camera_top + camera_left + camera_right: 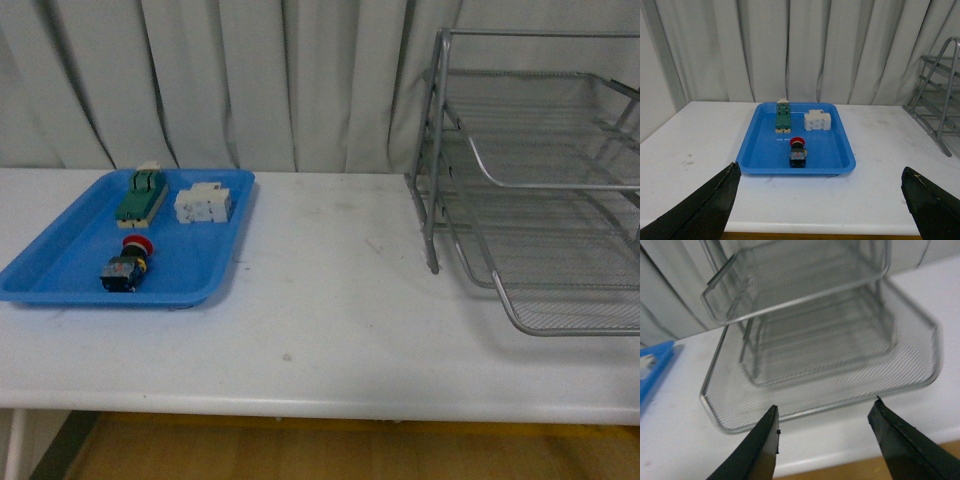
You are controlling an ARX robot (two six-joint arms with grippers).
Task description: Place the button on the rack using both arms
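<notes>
Hovering open-jawed, right end effector point(825, 406) faces the rack point(816, 356).

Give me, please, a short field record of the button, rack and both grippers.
button: lying in the blue tray, red cap away from the robot
other tray items: green switch block, white block, behind the button
rack: on the table, right of the tray
left gripper: open, empty, facing the tray
right gripper: open, empty, facing the rack

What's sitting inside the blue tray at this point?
Three things lie in the blue tray: the button nearest the robot, with the green-and-cream switch block and the white block behind it. Nothing covers them; only their undersides are hidden.
</notes>
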